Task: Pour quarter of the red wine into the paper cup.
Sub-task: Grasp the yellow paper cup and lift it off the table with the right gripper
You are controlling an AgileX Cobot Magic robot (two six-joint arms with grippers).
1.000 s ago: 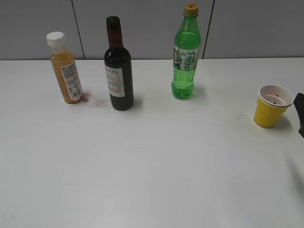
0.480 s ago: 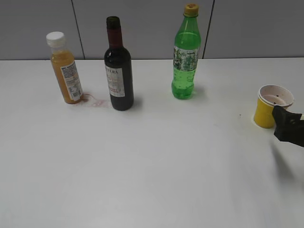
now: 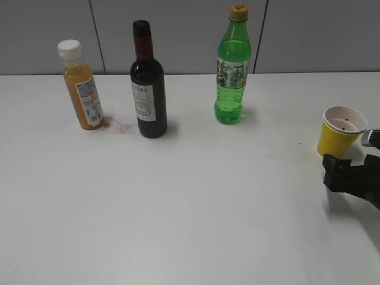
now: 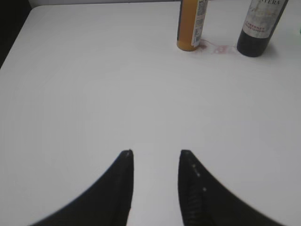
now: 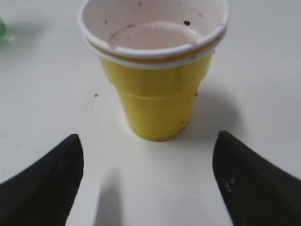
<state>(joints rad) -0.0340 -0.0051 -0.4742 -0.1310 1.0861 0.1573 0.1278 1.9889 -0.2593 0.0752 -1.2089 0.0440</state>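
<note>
Directly ahead of the right claw (image 5: 146,174), spread wide and empty, stands the paper cup (image 5: 154,70); the left claw (image 4: 155,155) is parted, holding nothing.

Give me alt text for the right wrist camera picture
A yellow paper cup with a white rim stands upright on a white table, its inside stained with small dark specks. The open right gripper faces it, apart from it, its two black fingertips low in the picture.

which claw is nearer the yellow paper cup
Right. The right claw sits open just before the yellow paper cup; the left claw is far off, facing bare table.
</note>
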